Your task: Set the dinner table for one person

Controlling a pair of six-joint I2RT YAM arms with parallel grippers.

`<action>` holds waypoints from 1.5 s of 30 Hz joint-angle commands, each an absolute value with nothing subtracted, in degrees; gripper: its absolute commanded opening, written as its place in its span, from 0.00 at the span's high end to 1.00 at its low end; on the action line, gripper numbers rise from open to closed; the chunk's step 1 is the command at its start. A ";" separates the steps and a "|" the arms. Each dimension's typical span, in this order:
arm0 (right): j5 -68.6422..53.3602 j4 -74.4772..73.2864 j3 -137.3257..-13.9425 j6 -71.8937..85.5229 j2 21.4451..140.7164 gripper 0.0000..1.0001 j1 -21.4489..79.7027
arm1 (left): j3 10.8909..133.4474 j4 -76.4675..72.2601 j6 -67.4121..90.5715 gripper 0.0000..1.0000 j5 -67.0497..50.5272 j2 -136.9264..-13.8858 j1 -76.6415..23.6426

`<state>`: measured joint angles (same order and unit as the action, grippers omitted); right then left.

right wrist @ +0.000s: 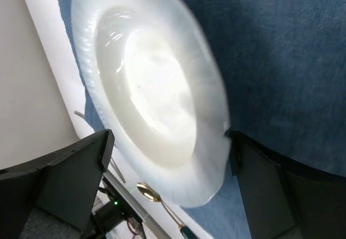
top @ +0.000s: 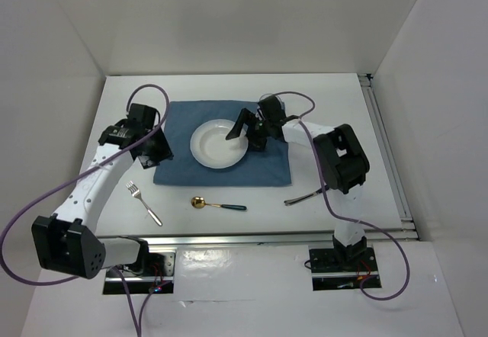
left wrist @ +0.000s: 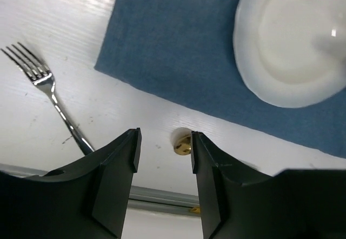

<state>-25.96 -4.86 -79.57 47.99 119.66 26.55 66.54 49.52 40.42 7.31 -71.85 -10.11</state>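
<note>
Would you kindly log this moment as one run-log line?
plate on mat | right gripper open over plate | left gripper open by mat's left edge | fork, spoon on table

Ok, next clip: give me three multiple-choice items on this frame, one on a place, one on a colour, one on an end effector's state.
1. Where does the fork lie?
A. On the bare dinner table, left of the spoon
B. On the plate
C. On the blue mat

2. What colour is the spoon's bowl?
A. Red
B. Gold
C. Black

3. How is the left end effector?
A. Shut on the fork
B. Shut on the spoon
C. Open, holding nothing

Key:
1 A: the top view shows the fork on bare tabletop, apart from the blue mat and the plate.
2 B: the bowl shines gold in the top and left wrist views.
3 C: its fingers stand apart with nothing gripped between them.
</note>
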 commanded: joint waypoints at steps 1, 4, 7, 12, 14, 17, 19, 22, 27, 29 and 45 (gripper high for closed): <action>-23.83 -7.73 -81.83 44.48 112.07 0.00 28.12 | 66.53 52.19 39.46 0.41 9.05 -74.08 -7.31; -20.84 -11.68 -81.21 41.58 107.50 0.00 29.79 | 64.43 55.11 43.32 0.43 11.86 -74.10 -2.65; -17.16 -14.15 -76.48 40.96 100.92 0.00 31.02 | 58.55 54.68 46.05 0.44 12.57 -70.24 2.01; -12.14 -15.29 -68.91 39.65 90.28 0.05 31.64 | 56.77 57.03 50.78 0.33 12.65 -70.31 6.58; -10.82 -17.04 -68.29 38.41 86.93 0.08 31.03 | 56.26 56.70 50.80 0.17 10.30 -70.31 8.34; -10.29 -18.98 -67.68 36.91 83.50 0.09 29.63 | 53.36 53.71 49.31 0.15 6.42 -70.84 11.77; -10.28 -18.98 -66.45 36.39 81.40 0.09 29.01 | 51.25 52.48 48.52 0.18 4.23 -73.02 13.27; -10.90 -19.51 -65.40 35.86 79.46 0.09 28.30 | 47.74 49.58 48.52 0.22 1.50 -74.18 13.89; -12.04 -19.51 -64.25 35.33 78.32 0.09 26.89 | 43.51 46.41 49.74 0.28 -0.88 -74.97 13.89; -12.57 -20.04 -64.25 34.80 78.31 0.09 26.19 | 41.93 45.88 50.97 0.28 -0.88 -75.50 13.89; -12.04 -22.50 -64.42 34.28 76.55 0.10 25.14 | 39.73 38.41 55.10 0.75 2.72 -84.29 15.73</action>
<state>-12.62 -21.39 -64.12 35.66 78.52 25.56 41.28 41.63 53.30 2.46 -82.17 14.55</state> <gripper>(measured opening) 0.902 0.351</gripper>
